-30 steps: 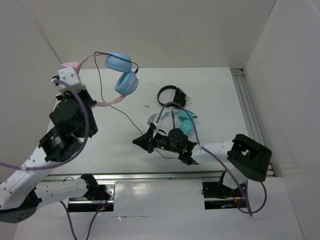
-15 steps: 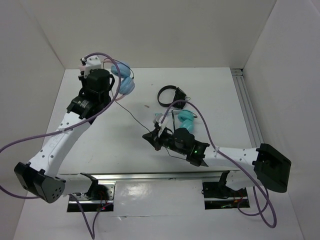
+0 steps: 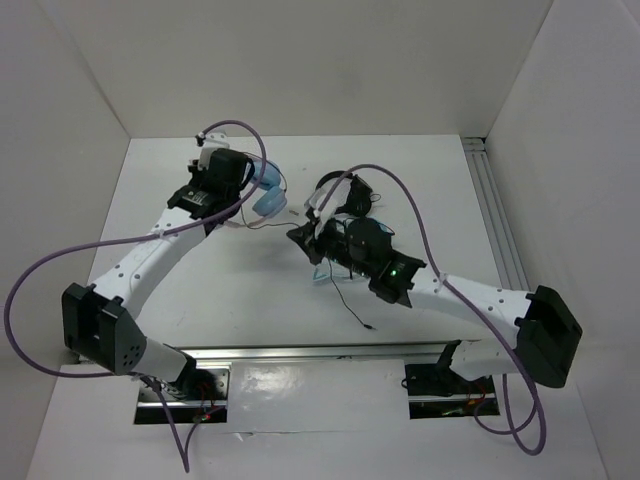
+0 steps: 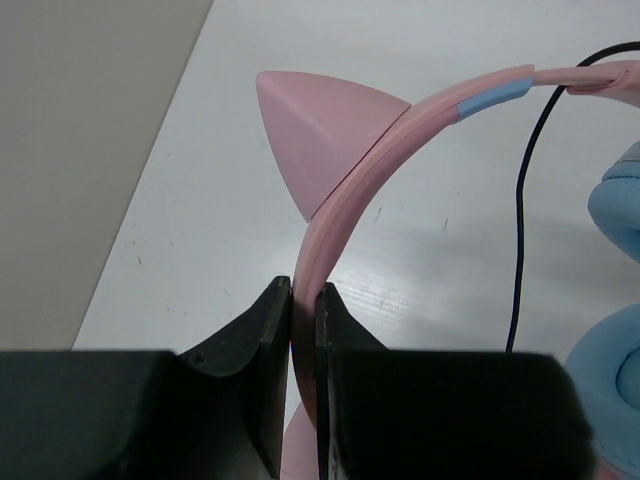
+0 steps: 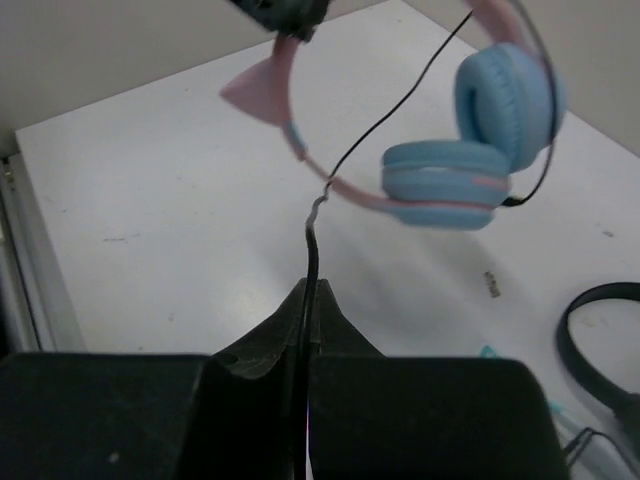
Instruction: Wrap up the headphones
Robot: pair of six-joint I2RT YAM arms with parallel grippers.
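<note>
Over the back of the counter (image 3: 440, 190), the left claw (image 4: 303, 300) clamps the headphones (image 3: 265, 190) by the band (image 4: 345, 205), the right claw (image 5: 308, 300) pinches their loose cable (image 5: 398, 103), so wrapping looks barely begun

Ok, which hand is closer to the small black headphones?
Right. The right hand, shut on the cable, is just beside the black headphones; the left hand, gripping the pink headband, is farther off.

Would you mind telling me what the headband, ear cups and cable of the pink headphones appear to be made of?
The headband: likely matte hard plastic, holding its curve. The ear cups: probably soft leatherette padding, puffy, faint sheen. The cable: thin dark rubbery-coated wire, hanging in loose bends.
</note>
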